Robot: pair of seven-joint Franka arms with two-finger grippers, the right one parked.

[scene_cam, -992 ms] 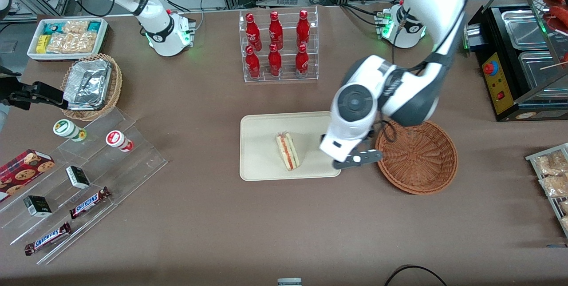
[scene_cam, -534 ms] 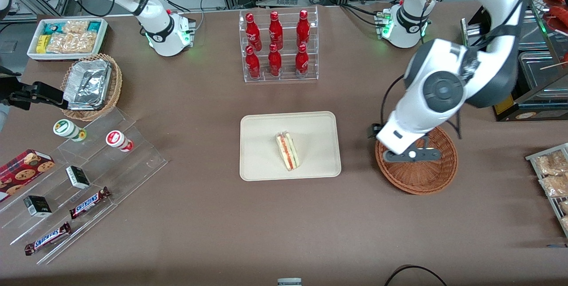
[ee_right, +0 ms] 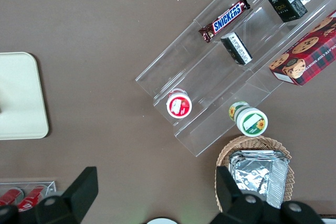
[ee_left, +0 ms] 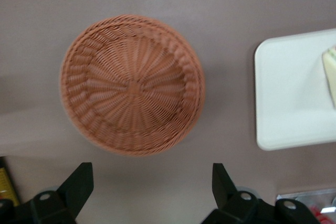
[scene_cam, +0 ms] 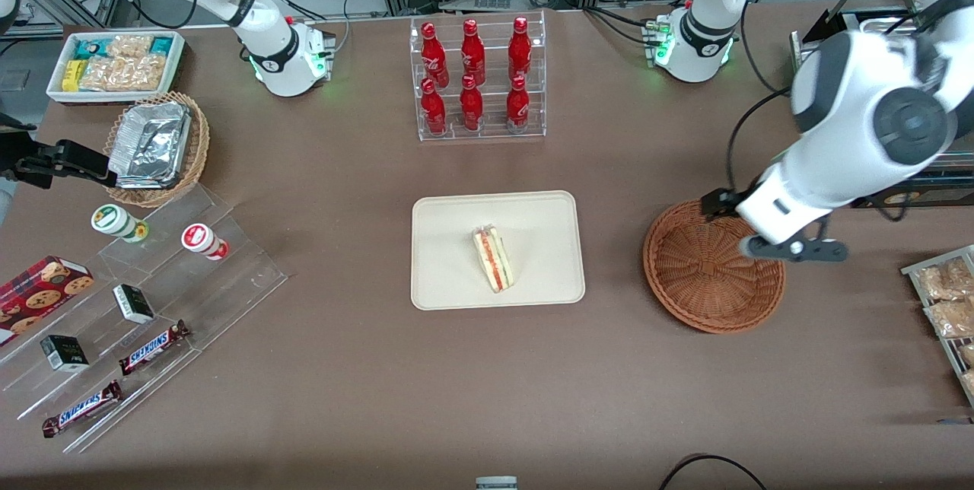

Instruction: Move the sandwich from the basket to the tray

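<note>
The sandwich (scene_cam: 493, 258), a white wedge with red and green filling, lies on the cream tray (scene_cam: 533, 216), apart from any gripper. The reddish-brown basket (scene_cam: 713, 269) beside the tray holds nothing. The left arm's gripper (scene_cam: 791, 249) hangs above the basket's rim on the side toward the working arm's end of the table. It is open and empty. The left wrist view shows its fingers (ee_left: 79, 187) wide apart over bare table, with the basket (ee_left: 131, 85), the tray (ee_left: 294, 93) and an edge of the sandwich (ee_left: 331, 72).
A clear rack of red bottles (scene_cam: 478, 79) stands farther from the camera than the tray. A black appliance (scene_cam: 875, 117) and snack packets (scene_cam: 947, 300) lie at the working arm's end. A foil-filled tan basket (scene_cam: 156, 147), a white snack bin (scene_cam: 114, 68) and acrylic steps (scene_cam: 152, 300) lie toward the parked arm's end.
The left arm's gripper has moved from the tray's edge across the basket toward the working arm's end of the table. The sandwich has stayed on the tray.
</note>
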